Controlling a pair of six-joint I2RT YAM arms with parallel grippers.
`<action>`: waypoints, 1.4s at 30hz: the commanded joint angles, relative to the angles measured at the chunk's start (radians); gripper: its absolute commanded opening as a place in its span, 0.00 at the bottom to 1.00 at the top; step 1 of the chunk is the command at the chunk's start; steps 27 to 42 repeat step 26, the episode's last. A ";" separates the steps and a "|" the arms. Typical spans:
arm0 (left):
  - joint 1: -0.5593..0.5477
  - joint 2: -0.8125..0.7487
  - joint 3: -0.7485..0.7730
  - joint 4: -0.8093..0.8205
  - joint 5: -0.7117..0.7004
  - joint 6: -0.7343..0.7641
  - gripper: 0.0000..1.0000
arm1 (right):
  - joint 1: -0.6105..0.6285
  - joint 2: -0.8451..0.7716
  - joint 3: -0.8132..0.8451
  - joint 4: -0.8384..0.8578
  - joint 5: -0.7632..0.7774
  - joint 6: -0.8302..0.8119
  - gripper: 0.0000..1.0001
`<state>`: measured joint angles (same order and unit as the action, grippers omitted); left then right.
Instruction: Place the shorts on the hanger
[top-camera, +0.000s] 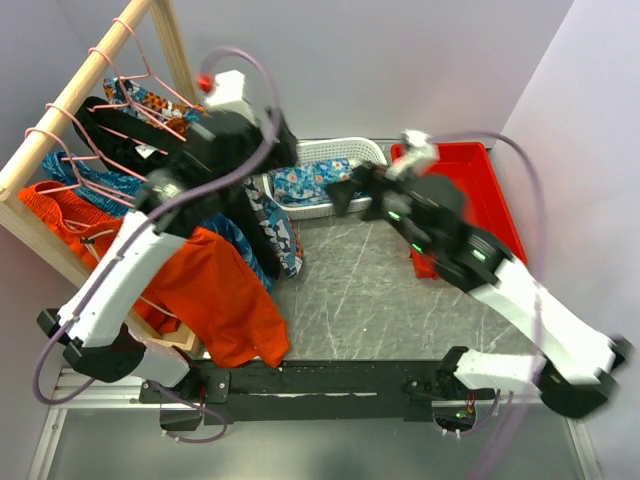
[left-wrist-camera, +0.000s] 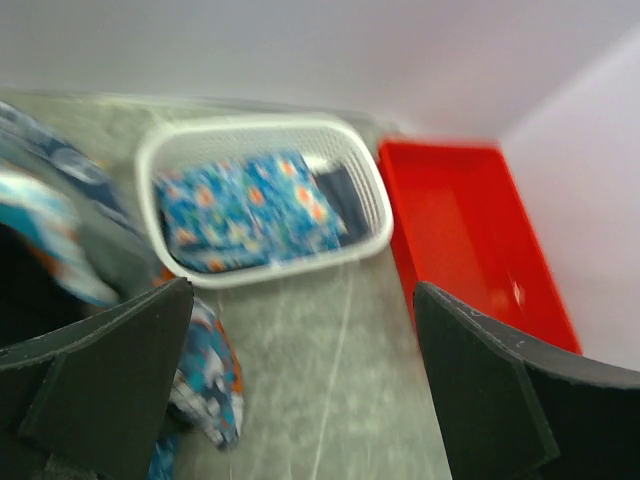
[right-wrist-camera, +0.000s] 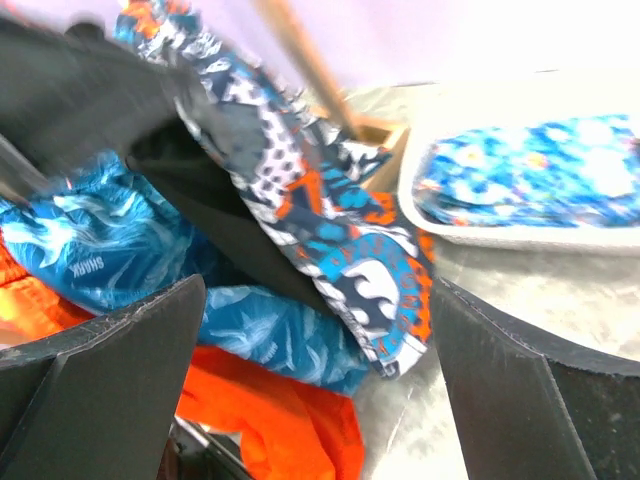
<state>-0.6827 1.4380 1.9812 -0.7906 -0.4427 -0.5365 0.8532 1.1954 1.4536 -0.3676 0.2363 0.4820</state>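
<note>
The patterned shorts (top-camera: 278, 228) in orange, teal, navy and white hang at the rack's right end, under my left arm. They show at centre in the right wrist view (right-wrist-camera: 340, 230) and at lower left in the left wrist view (left-wrist-camera: 208, 372). Pink wire hangers (top-camera: 135, 82) hang on the wooden pole; which one carries the shorts is hidden. My left gripper (top-camera: 278, 158) is open and empty above the shorts (left-wrist-camera: 300, 300). My right gripper (top-camera: 338, 192) is open and empty (right-wrist-camera: 320, 290), just right of the shorts, facing them.
A white basket (top-camera: 352, 152) holds a blue floral cloth (top-camera: 305, 183). A red bin (top-camera: 480, 185) stands right of it. Blue leafy shorts (right-wrist-camera: 95, 250) and orange shorts (top-camera: 215, 290) hang on the wooden rack (top-camera: 60, 100) at the left.
</note>
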 joint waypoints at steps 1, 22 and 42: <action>-0.149 -0.018 -0.183 0.134 -0.056 0.007 0.96 | 0.000 -0.229 -0.201 -0.077 0.208 0.115 1.00; -0.422 -0.177 -0.949 0.706 -0.005 -0.039 0.97 | -0.002 -0.727 -0.654 -0.191 0.414 0.331 1.00; -0.423 -0.174 -0.946 0.726 -0.005 -0.036 0.97 | -0.002 -0.740 -0.670 -0.179 0.426 0.328 1.00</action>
